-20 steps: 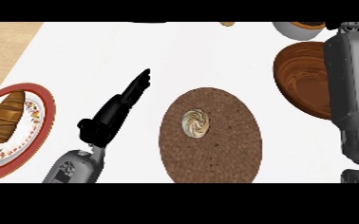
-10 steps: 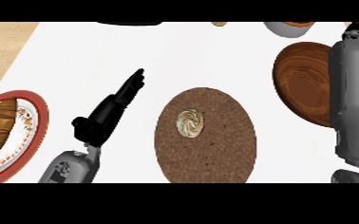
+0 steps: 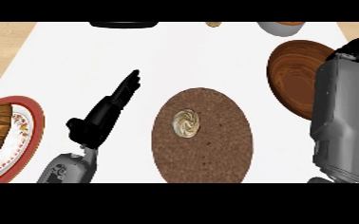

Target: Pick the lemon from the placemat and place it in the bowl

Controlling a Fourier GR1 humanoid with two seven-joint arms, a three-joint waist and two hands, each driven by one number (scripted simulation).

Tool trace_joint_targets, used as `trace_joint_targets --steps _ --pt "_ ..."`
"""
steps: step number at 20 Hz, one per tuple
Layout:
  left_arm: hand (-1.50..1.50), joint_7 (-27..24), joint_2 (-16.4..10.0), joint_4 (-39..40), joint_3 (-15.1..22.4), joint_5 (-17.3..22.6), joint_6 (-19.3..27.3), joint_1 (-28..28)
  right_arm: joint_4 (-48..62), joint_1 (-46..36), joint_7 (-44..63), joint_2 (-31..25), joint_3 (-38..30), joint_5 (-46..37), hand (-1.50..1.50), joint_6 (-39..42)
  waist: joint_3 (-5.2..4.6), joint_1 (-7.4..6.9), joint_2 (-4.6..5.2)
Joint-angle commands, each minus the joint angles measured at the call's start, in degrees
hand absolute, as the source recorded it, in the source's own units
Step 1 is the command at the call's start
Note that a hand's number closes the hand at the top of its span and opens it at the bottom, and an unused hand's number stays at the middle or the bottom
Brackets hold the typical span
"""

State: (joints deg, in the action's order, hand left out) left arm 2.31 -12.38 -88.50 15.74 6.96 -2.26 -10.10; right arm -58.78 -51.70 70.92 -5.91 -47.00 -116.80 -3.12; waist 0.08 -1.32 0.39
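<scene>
A pale yellow swirled lemon [image 3: 186, 123] lies on the left half of a round brown cork placemat [image 3: 210, 147] at the middle of the white counter. A brown wooden bowl [image 3: 294, 73] sits at the right, its right side hidden behind my grey right forearm [image 3: 336, 118]. That forearm rises from the lower right; the right hand itself does not show. My left hand [image 3: 105, 114] is open, with straight fingers pointing up and to the right. It rests on the counter left of the placemat, apart from the lemon.
A red-rimmed patterned plate [image 3: 32, 123] is cut off by the left edge. Along the top edge are a dark object [image 3: 123, 24], a small tan thing [image 3: 214, 24] and a grey cup [image 3: 280, 27].
The top of my right forearm has drawn back down from the upper right corner. Everything on the counter has slid slightly left in view. The left hand keeps its pose.
</scene>
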Motion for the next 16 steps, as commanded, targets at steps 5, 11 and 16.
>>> trace_joint_targets --steps 5,11,16 --pt "0.00 1.7 -0.4 -2.3 -1.3 0.6 -0.1 0.9 -4.6 3.9 5.8 5.8 -4.9 9.0 -1.50 -13.7 -0.03 0.32 -0.32" --pt "0.00 1.7 0.7 -1.4 -0.6 0.1 -0.3 0.7 -10.2 6.2 4.6 5.9 -2.8 4.9 -1.50 -19.4 -0.08 0.62 -0.39" --pt "0.00 0.3 -1.0 -1.6 -1.7 0.2 -1.2 1.9 -20.4 6.3 5.8 5.9 -3.9 -1.3 -1.50 -24.7 -0.13 0.58 -0.44"
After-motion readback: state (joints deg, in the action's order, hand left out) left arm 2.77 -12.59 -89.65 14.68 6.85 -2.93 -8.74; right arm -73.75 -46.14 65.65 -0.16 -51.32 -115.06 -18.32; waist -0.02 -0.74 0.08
